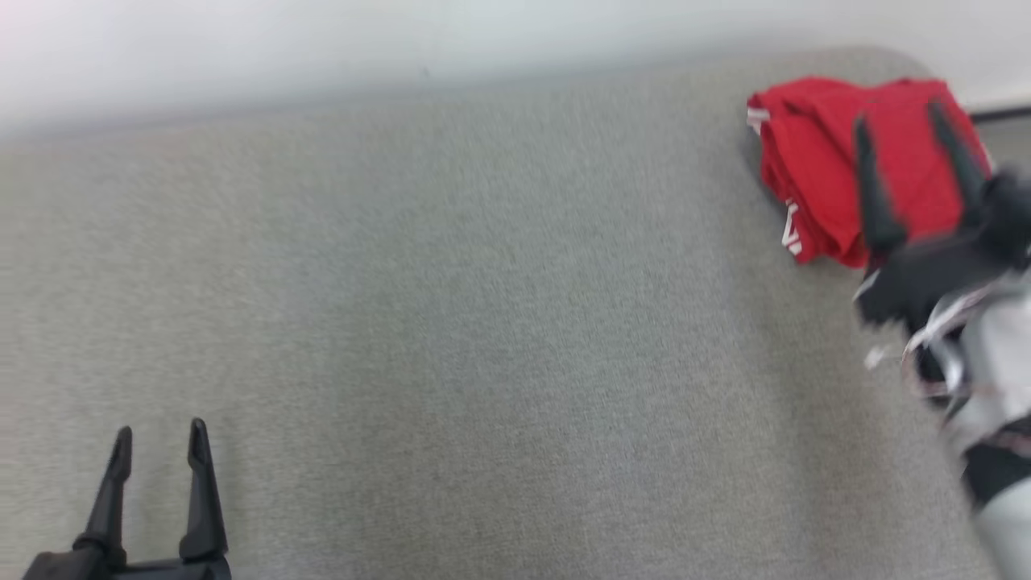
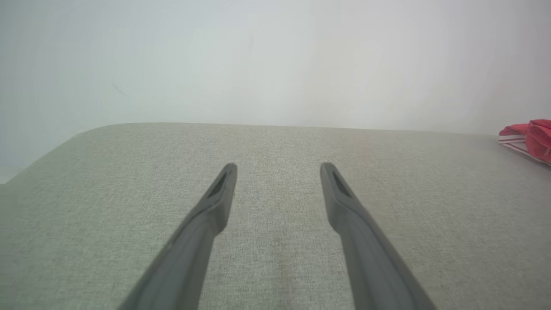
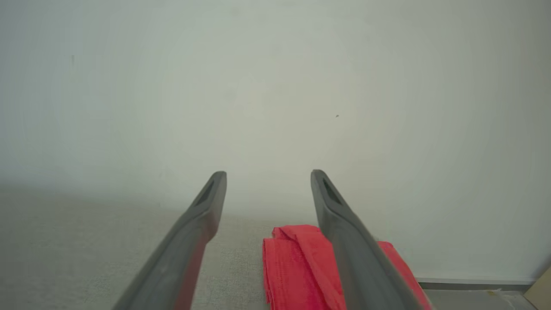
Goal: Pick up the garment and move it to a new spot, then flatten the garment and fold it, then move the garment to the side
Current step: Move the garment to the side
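Nearest, the left gripper (image 1: pixel 160 428) is held wide and empty over the grey woven fabric surface (image 1: pixel 483 322). Farther right, the right gripper (image 1: pixel 898 114) is spread wide, nothing gripped, over the folded red cloth garment with white trim (image 1: pixel 813 161), which is laid at the far right corner. The move aside is judged done; only a clean lift away is called for.

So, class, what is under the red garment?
The folded red garment lies on the grey fabric surface, near its far right corner. The patch directly beneath it is covered, so anything else under there cannot be seen.
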